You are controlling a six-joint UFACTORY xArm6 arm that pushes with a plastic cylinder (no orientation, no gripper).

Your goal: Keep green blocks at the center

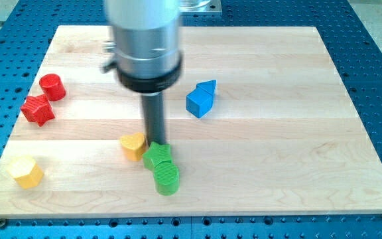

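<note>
You're looking at a robotics lab bench: pale wooden board [257, 79] on a blue perforated metal table [377, 60], toy blocks scattered, machined arm housing [144, 40] overhead.

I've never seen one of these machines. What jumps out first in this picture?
The big silver arm coming down from the view's top ends in a dark rod, and my tip sits just behind a green star block. A green cylinder touches that one below, and a yellow heart block lies just left.

arm: upright, from view's top | my tip [156, 142]: down at board
</note>
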